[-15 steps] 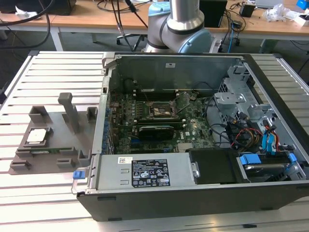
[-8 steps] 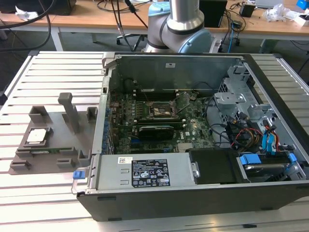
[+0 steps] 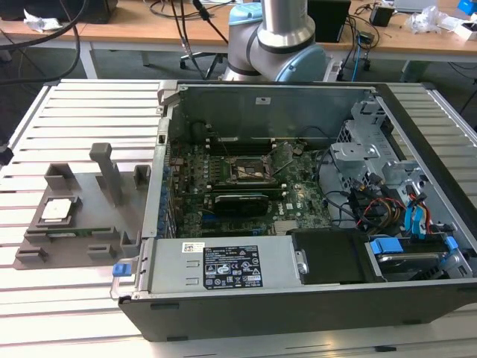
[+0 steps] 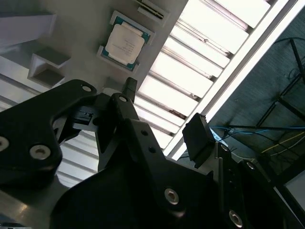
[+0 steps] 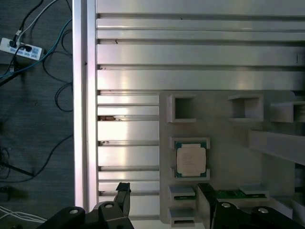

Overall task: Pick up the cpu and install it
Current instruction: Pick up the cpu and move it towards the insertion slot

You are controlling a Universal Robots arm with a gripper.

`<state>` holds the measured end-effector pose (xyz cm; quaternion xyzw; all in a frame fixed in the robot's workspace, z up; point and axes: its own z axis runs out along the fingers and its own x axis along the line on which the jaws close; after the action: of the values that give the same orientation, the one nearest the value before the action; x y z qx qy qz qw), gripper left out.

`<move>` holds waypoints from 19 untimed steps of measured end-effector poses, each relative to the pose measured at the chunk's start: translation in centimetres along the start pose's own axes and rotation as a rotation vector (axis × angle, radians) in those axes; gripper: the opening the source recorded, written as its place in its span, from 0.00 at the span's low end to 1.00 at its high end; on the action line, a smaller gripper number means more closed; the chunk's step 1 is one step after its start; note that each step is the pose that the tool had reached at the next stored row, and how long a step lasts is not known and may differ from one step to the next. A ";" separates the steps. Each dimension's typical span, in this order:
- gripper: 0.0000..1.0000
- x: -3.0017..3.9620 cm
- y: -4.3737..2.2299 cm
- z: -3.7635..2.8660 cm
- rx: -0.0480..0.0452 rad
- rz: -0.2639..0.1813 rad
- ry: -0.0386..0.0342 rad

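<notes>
Seeing the cpu (image 3: 59, 211) lying flat, silvery top up, in a square pocket of the grey holder (image 3: 104, 224). Sitting on the slatted table (image 3: 82, 112), that holder, just beside the open computer case (image 3: 298, 313) at the exterior view's left. Resting near the holder end away from the case, untouched.

Hovering above the holder's edge with the gripper (image 5: 163, 191), fingers (image 5: 123, 191) spread wide apart. Holding nothing between them, touching nothing as far as can be told. Hanging one fingertip over the bare slats in the first wrist view, the other over the holder by a green board (image 5: 233, 193), the cpu (image 5: 191, 159) just beyond the tips and nearer the holder-side finger.

Looking straight down in the first wrist view: catching the table edge, dark floor, a power strip (image 5: 16, 46) and loose cables (image 5: 52, 95). Looking at a slant in the second wrist view: catching the gripper (image 4: 164, 112) and its black linkage up close, the cpu (image 4: 125, 44) past it. Taking in the whole case in the exterior view: motherboard (image 3: 298, 201), black socket frame (image 3: 250, 171), labelled power supply (image 3: 223, 265).

Standing behind the case with the arm (image 3: 276, 37), grey-blue joint running up out of the exterior view's top edge.
</notes>
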<state>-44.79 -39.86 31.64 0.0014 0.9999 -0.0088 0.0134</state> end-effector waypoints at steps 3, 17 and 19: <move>0.66 0.00 0.00 0.24 0.0000 0.000 -0.0001; 0.66 0.03 0.02 1.34 0.0000 0.000 0.0000; 0.66 0.04 0.03 1.50 0.0000 0.000 0.0000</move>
<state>-44.79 -39.86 30.14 0.0014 0.9999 -0.0088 0.0134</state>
